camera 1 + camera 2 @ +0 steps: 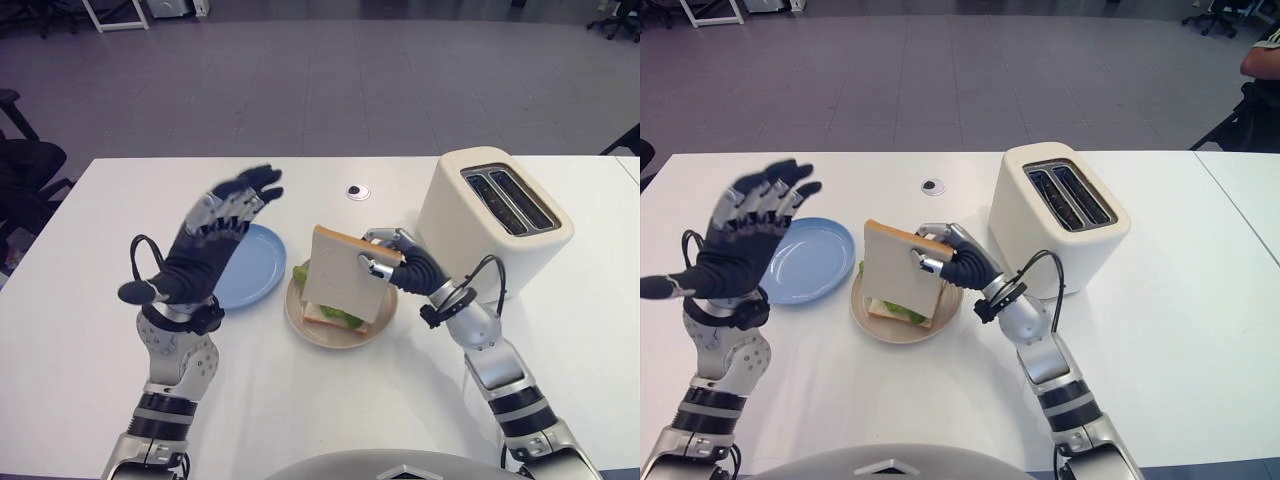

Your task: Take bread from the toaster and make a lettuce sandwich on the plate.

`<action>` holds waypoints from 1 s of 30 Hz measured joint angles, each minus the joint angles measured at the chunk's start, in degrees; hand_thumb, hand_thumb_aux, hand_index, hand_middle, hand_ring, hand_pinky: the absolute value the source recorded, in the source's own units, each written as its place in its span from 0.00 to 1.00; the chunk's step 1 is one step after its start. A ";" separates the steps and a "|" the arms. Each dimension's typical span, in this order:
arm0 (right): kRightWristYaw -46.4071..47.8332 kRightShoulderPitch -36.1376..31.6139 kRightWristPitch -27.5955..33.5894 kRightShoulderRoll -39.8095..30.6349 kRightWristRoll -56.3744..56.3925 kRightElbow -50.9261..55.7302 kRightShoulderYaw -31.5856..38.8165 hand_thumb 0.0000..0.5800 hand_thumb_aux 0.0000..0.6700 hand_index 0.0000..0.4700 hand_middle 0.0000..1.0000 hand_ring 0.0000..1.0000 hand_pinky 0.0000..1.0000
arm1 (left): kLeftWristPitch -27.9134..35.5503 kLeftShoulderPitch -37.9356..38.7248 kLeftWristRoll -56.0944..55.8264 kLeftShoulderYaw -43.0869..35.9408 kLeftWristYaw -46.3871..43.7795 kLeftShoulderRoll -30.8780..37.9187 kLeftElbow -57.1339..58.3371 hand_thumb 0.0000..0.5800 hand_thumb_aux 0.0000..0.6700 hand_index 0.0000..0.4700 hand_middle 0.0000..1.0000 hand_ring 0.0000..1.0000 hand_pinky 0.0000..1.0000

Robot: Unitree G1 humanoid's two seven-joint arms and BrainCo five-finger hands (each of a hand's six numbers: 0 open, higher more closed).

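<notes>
My right hand (398, 263) is shut on a slice of bread (345, 272), held nearly upright just above the beige plate (303, 328). On that plate lies another bread slice with green lettuce (342, 316) on top, partly hidden behind the held slice. The cream toaster (490, 215) stands to the right, both slots looking dark and empty. My left hand (205, 245) is raised above the table's left side, fingers spread and holding nothing, over the edge of the empty blue plate (255, 265).
A small round dark cap (357, 191) sits in the white table (320, 400) behind the plates. The table's front and far left are bare. Black office chairs (25, 165) stand beyond the left edge.
</notes>
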 measured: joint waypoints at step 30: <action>-15.96 -5.58 -8.98 7.32 0.30 2.33 -12.78 0.00 0.00 0.00 0.00 0.00 0.00 | -11.04 -7.45 65.88 -8.07 24.71 2.89 29.55 0.00 0.00 0.00 0.00 0.00 0.00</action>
